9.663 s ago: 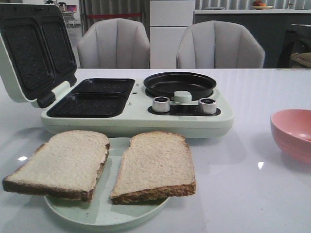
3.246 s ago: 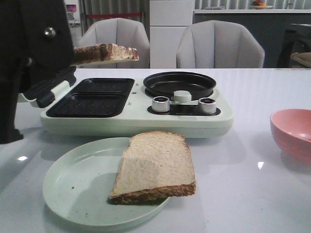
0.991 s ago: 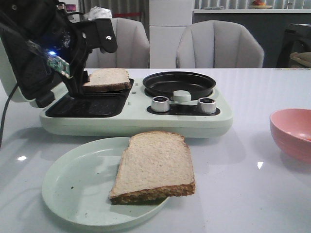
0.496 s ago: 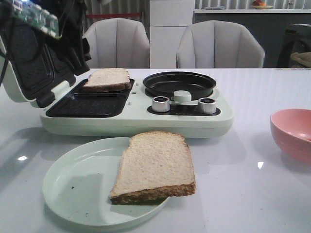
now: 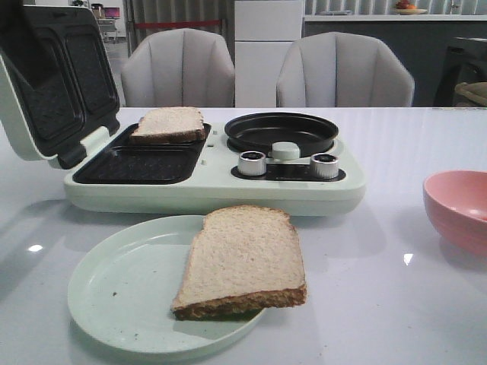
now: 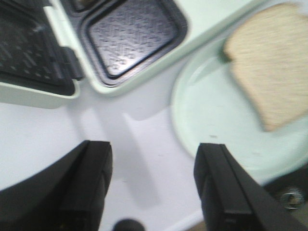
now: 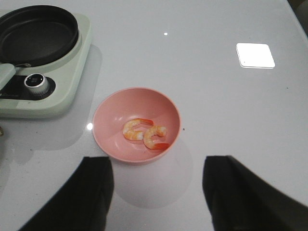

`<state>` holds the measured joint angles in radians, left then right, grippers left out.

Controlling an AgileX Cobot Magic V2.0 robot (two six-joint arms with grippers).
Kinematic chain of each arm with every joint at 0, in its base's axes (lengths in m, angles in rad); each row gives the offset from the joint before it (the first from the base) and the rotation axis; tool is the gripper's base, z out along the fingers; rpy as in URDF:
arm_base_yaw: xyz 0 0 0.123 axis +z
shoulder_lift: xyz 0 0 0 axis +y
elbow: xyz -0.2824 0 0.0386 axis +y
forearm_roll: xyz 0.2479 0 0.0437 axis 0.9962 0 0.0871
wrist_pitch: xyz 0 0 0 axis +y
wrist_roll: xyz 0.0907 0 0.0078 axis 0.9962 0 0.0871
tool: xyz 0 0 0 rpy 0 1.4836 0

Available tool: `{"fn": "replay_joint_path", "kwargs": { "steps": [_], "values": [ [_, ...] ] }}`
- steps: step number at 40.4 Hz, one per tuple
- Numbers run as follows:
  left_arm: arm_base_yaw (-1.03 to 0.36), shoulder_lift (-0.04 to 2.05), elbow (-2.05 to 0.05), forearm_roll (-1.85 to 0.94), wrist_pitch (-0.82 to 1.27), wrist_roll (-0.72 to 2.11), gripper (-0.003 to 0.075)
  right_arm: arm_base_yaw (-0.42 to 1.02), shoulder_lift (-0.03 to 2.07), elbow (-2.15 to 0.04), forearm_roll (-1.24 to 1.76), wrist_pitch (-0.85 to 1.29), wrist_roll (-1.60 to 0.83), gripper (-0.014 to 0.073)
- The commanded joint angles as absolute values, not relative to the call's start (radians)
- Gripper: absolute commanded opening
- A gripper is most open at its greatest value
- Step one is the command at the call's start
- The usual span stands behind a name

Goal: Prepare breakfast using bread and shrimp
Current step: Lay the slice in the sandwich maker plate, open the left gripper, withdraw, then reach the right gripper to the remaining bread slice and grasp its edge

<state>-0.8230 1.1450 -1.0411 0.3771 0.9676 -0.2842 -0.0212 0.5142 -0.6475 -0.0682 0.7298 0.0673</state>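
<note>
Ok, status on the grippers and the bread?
Both grippers open, empty. One bread slice in the maker's rear slot, the other on the plate. Shrimp in the pink bowl.

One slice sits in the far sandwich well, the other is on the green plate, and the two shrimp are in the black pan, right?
Not quite: the two shrimp lie in the pink bowl, as the right wrist view shows. The black pan holds nothing. The rest stands.

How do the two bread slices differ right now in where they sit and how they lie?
The slice on the grill sits in the far compartment of the open sandwich maker; the slice on the plate rests on the pale green plate. The grill slice lies within its well; the plate slice overhangs the plate's right rim. Both are pale, brown-crusted, lying flat and ungripped.
</note>
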Motion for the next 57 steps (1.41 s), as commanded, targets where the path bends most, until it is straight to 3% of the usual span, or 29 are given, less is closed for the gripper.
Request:
{"fn": "replay_joint_path", "kwargs": {
  "steps": [1,20,36,57],
  "values": [
    [-0.832,1.037,-1.048,0.256,0.914,-0.213,0.0437,-0.025,0.525,-0.673,-0.072,0.660,0.064,0.0518],
    [-0.832,0.649,-0.785,0.110,0.770,-0.175,0.0436,-0.025,0.525,-0.673,-0.033,0.637,0.064,0.0518],
    [-0.832,0.618,-0.730,0.110,0.602,-0.175,0.0436,-0.024,0.657,-0.600,0.185,0.638,0.057,0.0518],
    [-0.832,0.618,-0.730,0.110,0.535,-0.175,0.0436,0.221,1.191,-0.593,0.971,0.578,-0.503,0.0517]
  ]
}}
